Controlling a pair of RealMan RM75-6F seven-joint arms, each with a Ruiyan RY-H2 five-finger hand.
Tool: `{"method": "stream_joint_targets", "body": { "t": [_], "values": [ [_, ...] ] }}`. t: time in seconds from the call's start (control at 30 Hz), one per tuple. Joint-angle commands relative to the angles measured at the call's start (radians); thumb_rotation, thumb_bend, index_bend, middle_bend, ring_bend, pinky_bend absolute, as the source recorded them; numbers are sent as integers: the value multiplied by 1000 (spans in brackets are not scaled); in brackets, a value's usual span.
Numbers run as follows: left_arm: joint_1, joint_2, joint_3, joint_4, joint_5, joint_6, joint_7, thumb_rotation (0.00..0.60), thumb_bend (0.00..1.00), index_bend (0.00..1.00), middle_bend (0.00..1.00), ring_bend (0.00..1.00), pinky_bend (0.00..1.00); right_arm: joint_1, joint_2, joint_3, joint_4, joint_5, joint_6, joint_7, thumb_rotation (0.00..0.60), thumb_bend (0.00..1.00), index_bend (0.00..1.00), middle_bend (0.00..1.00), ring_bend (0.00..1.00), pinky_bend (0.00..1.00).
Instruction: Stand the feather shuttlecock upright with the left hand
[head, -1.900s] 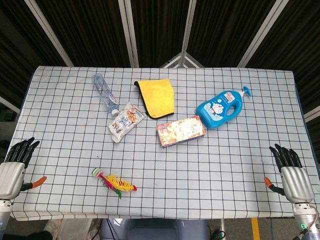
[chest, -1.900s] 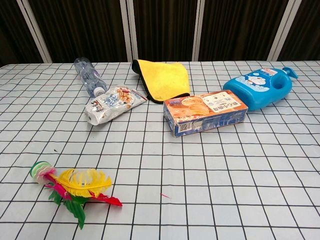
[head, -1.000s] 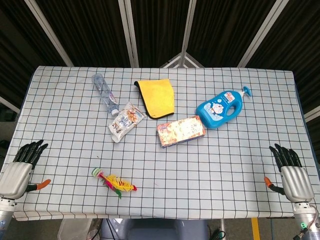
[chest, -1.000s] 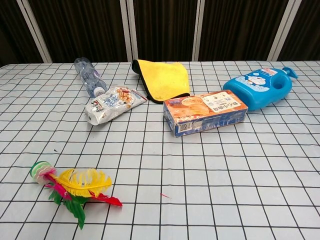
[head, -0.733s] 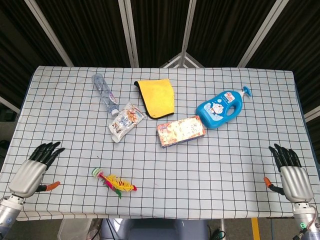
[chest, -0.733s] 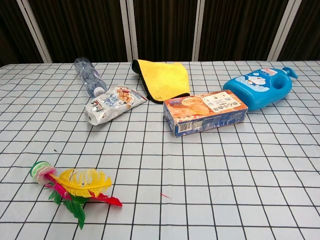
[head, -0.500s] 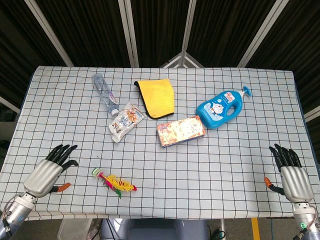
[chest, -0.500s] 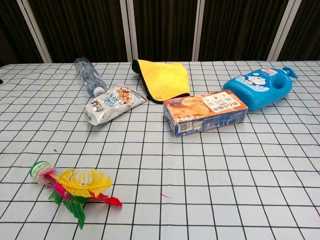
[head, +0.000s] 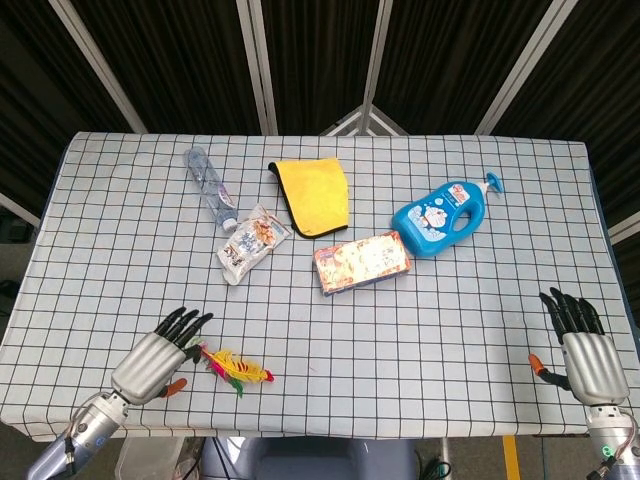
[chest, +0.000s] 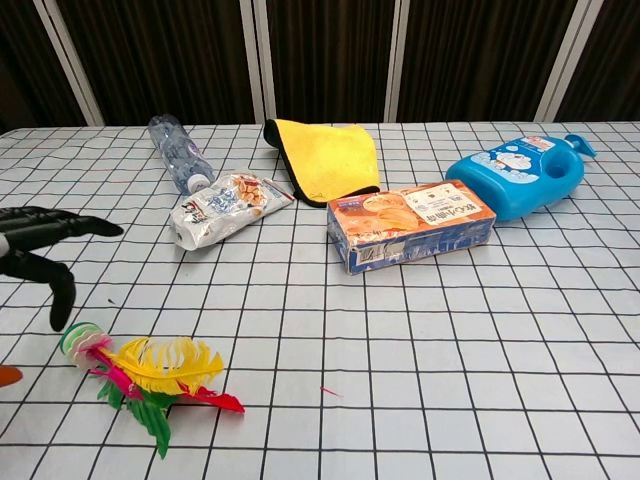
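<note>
The feather shuttlecock (head: 232, 367) lies flat near the table's front left, its green and white base (chest: 80, 339) to the left and its yellow, red and green feathers (chest: 165, 368) to the right. My left hand (head: 158, 357) hovers open just left of the base, fingers spread, holding nothing; in the chest view its dark fingers (chest: 45, 240) reach in from the left edge above the base. My right hand (head: 584, 351) is open at the front right corner, far from everything.
Further back lie a clear bottle (head: 208, 186), a snack pouch (head: 250, 243), a yellow cloth (head: 312, 195), an orange box (head: 361, 261) and a blue soap bottle (head: 443, 217). The table's front edge (head: 330, 430) runs just below the shuttlecock.
My left hand has swung in from the table's left edge to right beside the shuttlecock's base and now shows in the chest view. The shuttlecock and right hand have not moved.
</note>
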Motion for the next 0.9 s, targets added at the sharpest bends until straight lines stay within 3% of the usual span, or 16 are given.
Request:
{"method": "stream_joint_targets", "body": {
  "t": [0.03,0.33,0.9],
  "values": [
    [-14,-80,-6,36,-40,-37,57,600,358,487,6,0,0,0,1,0,0,-1,0,4,600,334,0,0,0,0],
    [-21,-164,1,66,-79,-49,103,600,403,493,7,0,0,-1,2,0,2,-4,3,14,600,334,0,0,0,0],
    [-33,-190,19,70,-82,-28,103,600,526,529,8,0,0,-1,3,-2,1,-8,4,14,600,334,0,0,0,0]
  ]
}}
